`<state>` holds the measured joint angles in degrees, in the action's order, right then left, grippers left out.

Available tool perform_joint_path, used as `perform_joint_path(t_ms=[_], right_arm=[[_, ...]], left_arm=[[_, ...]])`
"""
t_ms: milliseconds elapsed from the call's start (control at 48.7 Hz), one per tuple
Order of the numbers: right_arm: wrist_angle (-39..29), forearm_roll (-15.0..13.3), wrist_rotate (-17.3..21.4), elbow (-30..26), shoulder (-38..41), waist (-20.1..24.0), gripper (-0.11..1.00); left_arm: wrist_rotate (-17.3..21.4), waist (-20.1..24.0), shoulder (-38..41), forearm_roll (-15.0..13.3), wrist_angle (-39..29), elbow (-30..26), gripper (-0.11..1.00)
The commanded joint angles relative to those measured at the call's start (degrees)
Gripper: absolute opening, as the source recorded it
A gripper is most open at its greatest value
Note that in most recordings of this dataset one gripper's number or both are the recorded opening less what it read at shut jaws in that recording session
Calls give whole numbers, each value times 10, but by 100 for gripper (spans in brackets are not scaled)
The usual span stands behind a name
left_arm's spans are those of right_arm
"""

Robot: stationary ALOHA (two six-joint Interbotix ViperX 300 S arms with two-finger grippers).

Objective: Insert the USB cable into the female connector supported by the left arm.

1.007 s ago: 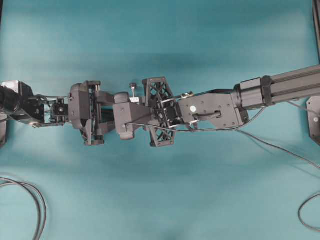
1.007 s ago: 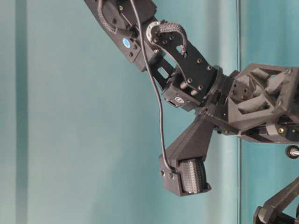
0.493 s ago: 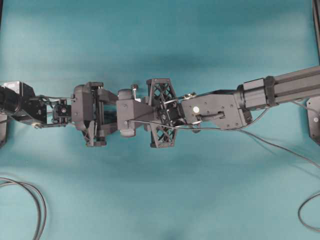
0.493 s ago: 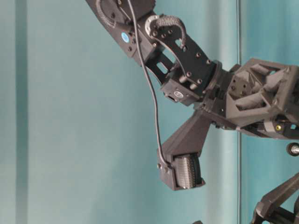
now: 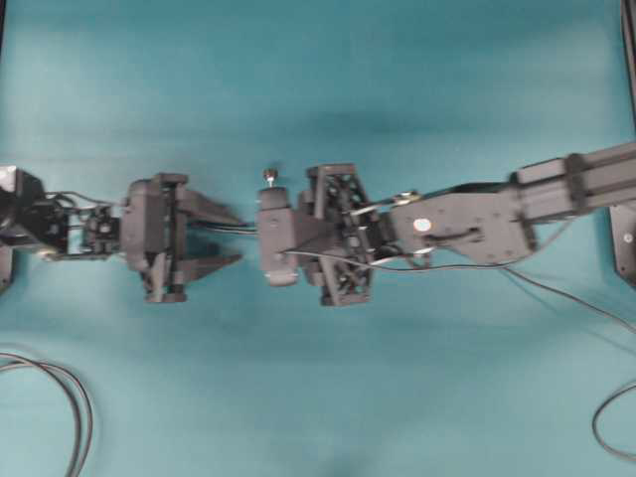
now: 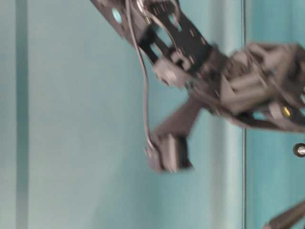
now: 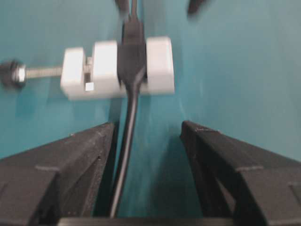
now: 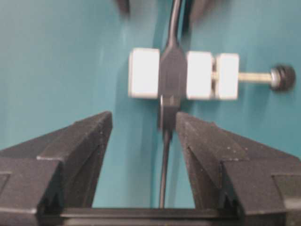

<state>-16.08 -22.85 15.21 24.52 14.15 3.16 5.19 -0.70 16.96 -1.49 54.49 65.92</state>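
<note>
USB cable [image 8: 168, 110] plugged into female connector [image 7: 133, 63], left gripper [image 5: 227, 238] and right gripper [image 8: 143, 136] both spread apart, no legible writing

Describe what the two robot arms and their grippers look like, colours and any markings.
Both arms are black. The left gripper has pointed triangular fingers. The right gripper sits behind a lattice-patterned frame; its arm has a boxy link, a white round mark and thin dark cables.

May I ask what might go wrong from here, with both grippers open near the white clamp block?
The thin dark grey USB cable runs between the open right gripper's fingers; a sideways move might snag it and loosen the plug.
Nothing grips the black female connector in its white clamp block; its tail lies beside a left gripper finger and could drag it.
</note>
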Motion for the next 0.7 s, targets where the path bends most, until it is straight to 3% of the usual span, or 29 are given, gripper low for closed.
perform_joint_path(t_ms=[0, 329, 473, 678], right_arm=[[14, -2, 2, 32, -50, -7, 62], [114, -2, 20, 189, -187, -43, 62], [210, -3, 35, 260, -256, -58, 62], [346, -2, 22, 360, -342, -77, 61]], left_arm=[[1, -6, -33, 0, -5, 23, 84], [2, 3, -161, -8, -61, 54, 84], [2, 9, -243, -8, -120, 60, 84], [5, 9, -343, -8, -182, 64, 84]])
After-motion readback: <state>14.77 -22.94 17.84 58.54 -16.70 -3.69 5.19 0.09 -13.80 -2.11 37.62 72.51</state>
